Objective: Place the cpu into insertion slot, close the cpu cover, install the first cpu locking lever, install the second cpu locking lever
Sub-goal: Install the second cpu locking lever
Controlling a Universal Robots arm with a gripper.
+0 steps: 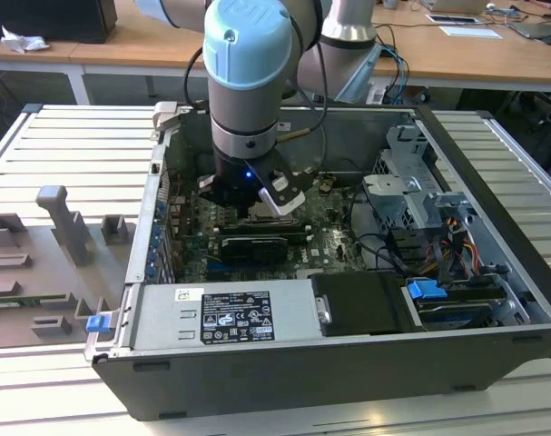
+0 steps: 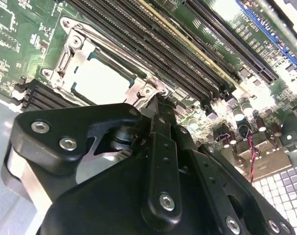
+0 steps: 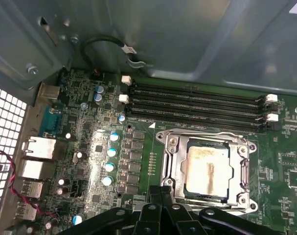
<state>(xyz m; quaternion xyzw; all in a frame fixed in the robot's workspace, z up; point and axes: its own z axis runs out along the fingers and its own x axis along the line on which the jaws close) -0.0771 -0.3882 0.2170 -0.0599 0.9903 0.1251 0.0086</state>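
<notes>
While upright, tool overhangs cpu cover.

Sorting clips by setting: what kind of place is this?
Likely a robotics lab or workshop: an opened computer case on a slatted metal workbench, wooden desks behind, gripper over the motherboard.

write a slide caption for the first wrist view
Wrist camera looking down on the motherboard: the cpu sits in its socket with the cpu cover closed around it, beside the memory slots.
</notes>
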